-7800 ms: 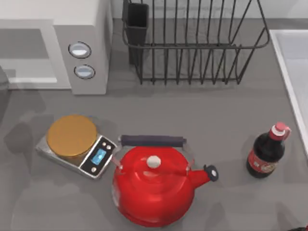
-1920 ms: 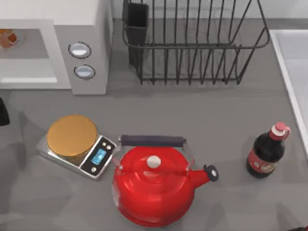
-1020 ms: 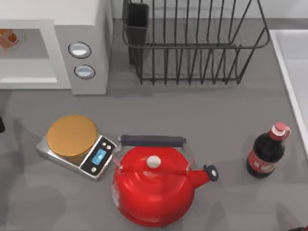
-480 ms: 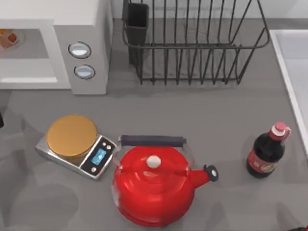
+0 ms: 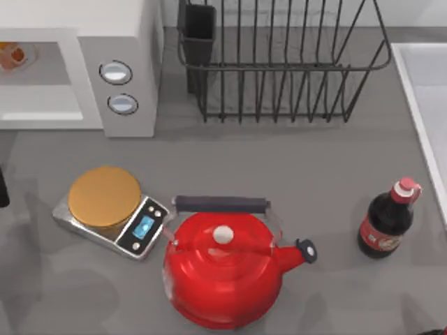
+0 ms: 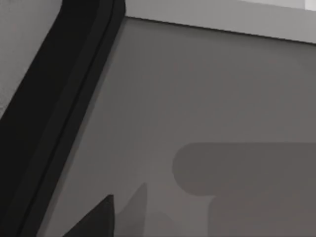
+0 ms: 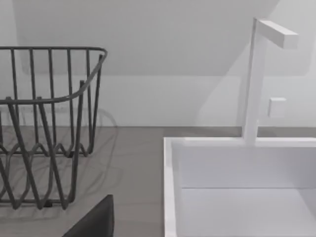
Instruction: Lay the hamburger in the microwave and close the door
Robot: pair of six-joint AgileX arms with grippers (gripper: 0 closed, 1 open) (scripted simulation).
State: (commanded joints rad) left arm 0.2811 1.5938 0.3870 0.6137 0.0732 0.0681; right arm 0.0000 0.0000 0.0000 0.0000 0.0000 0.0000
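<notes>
The hamburger [image 5: 8,54] sat deep in the microwave [image 5: 105,63] cavity, clear of the door's swing. My left hand [image 5: 3,187] waited at the surface's left edge; I couldn't tell its grip.

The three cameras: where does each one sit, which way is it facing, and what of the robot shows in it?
Top view: above the table, facing down on microwave, hamburger in its cavity, red kettle; a dark bit of arm at the left edge.
Left wrist view: close against a grey surface; dark gripper tip.
Right wrist view: faces sink; dark gripper tip.
Shared: dish rack, top and right wrist.
</notes>
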